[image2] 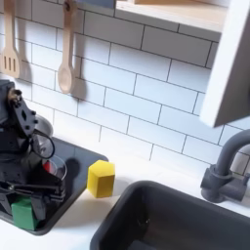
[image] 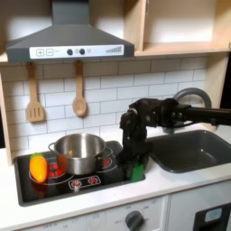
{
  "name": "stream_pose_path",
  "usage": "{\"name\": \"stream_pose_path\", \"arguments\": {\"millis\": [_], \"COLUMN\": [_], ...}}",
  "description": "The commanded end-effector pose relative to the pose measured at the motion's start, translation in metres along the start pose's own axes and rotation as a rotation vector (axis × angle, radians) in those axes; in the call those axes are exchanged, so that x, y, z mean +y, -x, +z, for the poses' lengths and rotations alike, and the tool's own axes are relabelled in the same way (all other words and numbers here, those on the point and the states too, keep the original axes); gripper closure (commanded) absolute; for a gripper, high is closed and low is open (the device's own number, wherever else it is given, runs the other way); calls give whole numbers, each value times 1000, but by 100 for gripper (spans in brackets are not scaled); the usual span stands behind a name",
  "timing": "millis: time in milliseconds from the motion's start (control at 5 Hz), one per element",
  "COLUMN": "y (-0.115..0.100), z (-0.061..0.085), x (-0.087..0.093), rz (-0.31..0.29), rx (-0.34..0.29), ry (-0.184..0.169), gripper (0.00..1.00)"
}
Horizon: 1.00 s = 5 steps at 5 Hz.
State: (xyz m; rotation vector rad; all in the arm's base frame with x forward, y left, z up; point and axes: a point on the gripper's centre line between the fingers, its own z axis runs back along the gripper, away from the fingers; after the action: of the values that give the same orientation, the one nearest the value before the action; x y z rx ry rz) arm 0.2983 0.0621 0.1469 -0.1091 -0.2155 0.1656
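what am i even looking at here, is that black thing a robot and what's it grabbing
Yes, the black thing is a robot arm, working over a toy kitchen. Both pictures come from cameras standing off the arm: the first exterior view faces the counter, the second exterior view looks along it from the sink side. The gripper points down at a green block on the stove top's edge; whether it is clamped is unclear. Nearby are a metal pot, an orange-yellow toy and a yellow block. Wooden utensils hang on the tiled wall.

white tiled wall (image: 108,86) behind, grey hood (image: 68,41) at eleven o'clock in the first exterior view, wooden shelf (image: 176,45) at one o'clock, white counter (image: 108,203) below.
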Motion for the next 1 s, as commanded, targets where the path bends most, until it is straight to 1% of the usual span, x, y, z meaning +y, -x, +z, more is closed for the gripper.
{"name": "stream_pose_path", "arguments": {"millis": [0,200,400,600,800], "y": [8,15,19,17,15], "z": [3,2,0,-3,-3], "x": [-17,-32,-46,-54,-55], "rz": [-77,-126,-154,-162,-153], "rx": [12,23,29,21,12], "ry": [30,42,51,55,49], "gripper": [100,100,100,100,100]}}
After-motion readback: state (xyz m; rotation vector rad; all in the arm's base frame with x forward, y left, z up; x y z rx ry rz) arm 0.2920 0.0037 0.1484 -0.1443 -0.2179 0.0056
